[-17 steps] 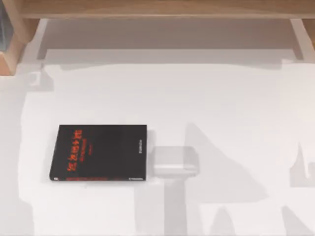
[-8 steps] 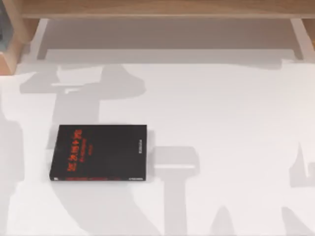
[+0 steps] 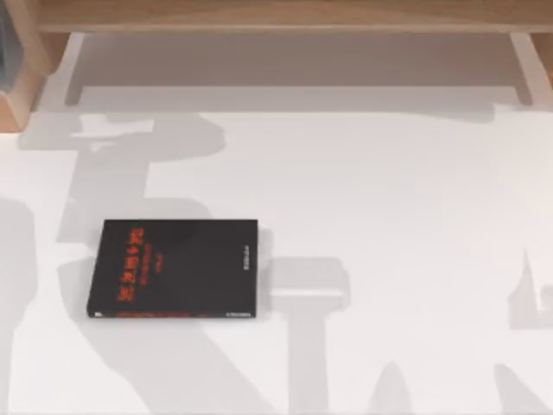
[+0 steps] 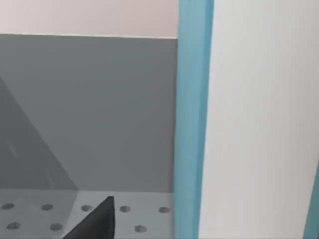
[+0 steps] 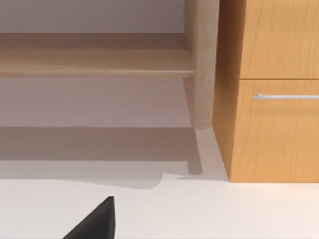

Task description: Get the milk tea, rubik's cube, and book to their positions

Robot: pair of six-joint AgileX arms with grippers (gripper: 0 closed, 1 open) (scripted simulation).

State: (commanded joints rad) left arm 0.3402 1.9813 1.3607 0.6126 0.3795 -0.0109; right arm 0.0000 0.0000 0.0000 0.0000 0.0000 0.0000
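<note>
— Shadows have shifted since a second ago: a broad arm-shaped shadow now lies across the left half of the white table (image 3: pixel 389 190), reaching up toward the wooden shelf unit (image 3: pixel 276 13) at the far edge, where a second ago that stretch was mostly bare. The thin black book with red lettering (image 3: pixel 177 268) has not budged.

— And the thick light-blue book with white page edges (image 4: pixel 194 119)?

— It stands right in front of the left wrist camera, its cyan cover edge running upright beside the pale page block, with a grey wall behind and a perforated grey floor below. One dark fingertip (image 4: pixel 97 221) of the left gripper shows low down; whether its jaws grip the book, I cannot tell.

— So what does that mean for the task?

— I judge the left arm is carrying or setting the book toward its place. The right arm idles, its wrist camera facing a wooden cabinet with a drawer handle (image 5: pixel 274 94); its jaws I cannot judge either.

— Milk tea, cube?

— Nothing to report.
</note>
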